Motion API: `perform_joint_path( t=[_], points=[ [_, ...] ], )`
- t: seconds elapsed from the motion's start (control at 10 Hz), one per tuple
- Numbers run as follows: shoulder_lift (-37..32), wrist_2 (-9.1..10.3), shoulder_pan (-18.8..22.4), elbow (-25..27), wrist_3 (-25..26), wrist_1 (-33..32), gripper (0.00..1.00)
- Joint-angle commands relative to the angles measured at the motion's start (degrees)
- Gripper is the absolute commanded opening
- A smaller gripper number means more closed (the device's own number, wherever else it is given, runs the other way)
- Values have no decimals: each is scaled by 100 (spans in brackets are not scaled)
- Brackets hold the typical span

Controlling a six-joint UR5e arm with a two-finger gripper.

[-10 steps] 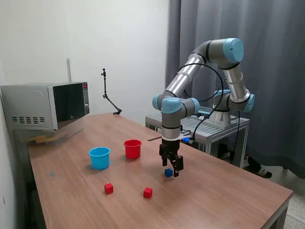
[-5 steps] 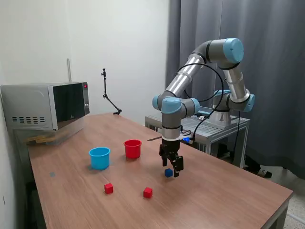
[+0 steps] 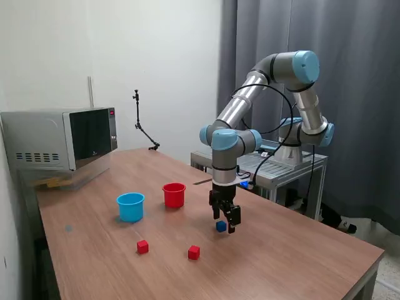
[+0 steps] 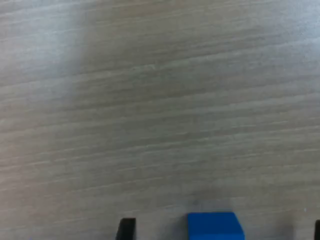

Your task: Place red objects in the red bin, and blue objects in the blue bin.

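Note:
A small dark blue cube (image 3: 220, 226) sits on the wooden table, between the fingers of my gripper (image 3: 224, 226). In the wrist view the blue cube (image 4: 215, 227) has a gap on each side, with one dark fingertip (image 4: 126, 230) well away from it, so the gripper (image 4: 221, 232) is open. Two red cubes (image 3: 143, 247) (image 3: 194, 252) lie nearer the table's front. The red cup (image 3: 174, 195) and the light blue cup (image 3: 130, 206) stand upright toward the exterior view's left of the gripper.
A microwave (image 3: 59, 147) stands at the table's far corner on the exterior view's left. A thin black stand (image 3: 142, 128) rises at the back edge. A metal cart (image 3: 275, 169) holds the arm's base behind the table.

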Motion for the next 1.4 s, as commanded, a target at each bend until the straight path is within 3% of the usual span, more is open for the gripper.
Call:
perform_joint_path(
  t=[0.0,0.6,0.7,1.3],
  points=[
    [14,4,1,-13,0,-5,100],
    [15,-4,1,-31,-9,-5,100],
    [15,-4,1,-31,-9,-5,0],
    [23,-13,9,-83,-9,-14,0]
  ],
)
